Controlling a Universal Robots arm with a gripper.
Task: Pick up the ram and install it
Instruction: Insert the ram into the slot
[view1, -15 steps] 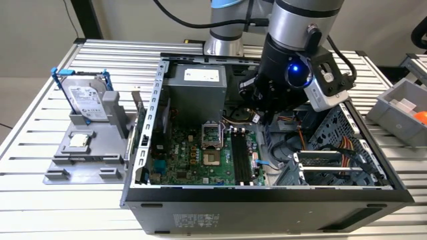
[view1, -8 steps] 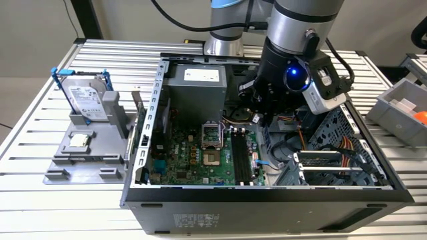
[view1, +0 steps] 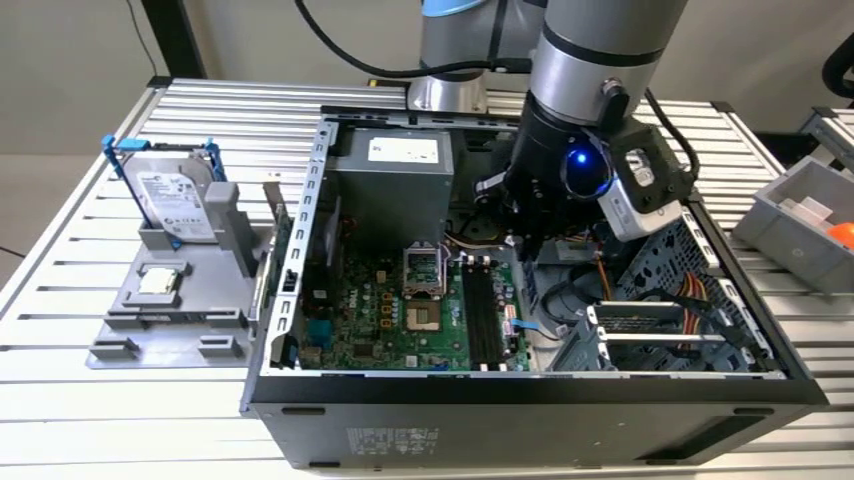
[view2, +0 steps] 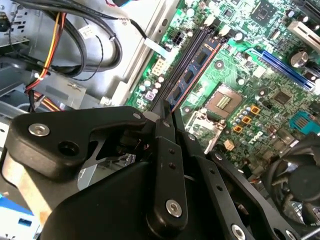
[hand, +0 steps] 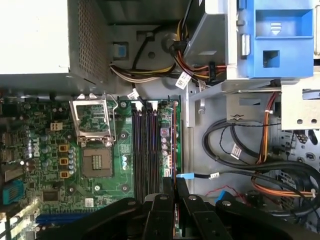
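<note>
Thing: I am holding the ram (view2: 192, 70), a long, thin, flat blue circuit-board stick carrying a row of dark chips.
Where: it is standing on edge in the air to the right of the black memory slots (hand: 145, 145) on the green motherboard (hand: 50, 150), inside the open black computer case (view1: 534, 420). In the first wrist view I am seeing it as a thin line (hand: 175, 145).
Fingers: my black gripper (view2: 165, 117) is pinching the stick by its two flat faces, the jaws drawn together on it near the middle of its length.
Weight: I am judging it very light, so no strong squeeze is needed.
Stiffness: it is looking rigid along its length but thin, so twisting or side load could crack it.
Fragility: the chips and the contact edge are delicate, and I am reckoning the bare upper edge is the safest hold.
Seating: it is not in a slot yet.
Nearby: bundled black and orange cables (hand: 250, 165) are lying just beside the slots.
</note>
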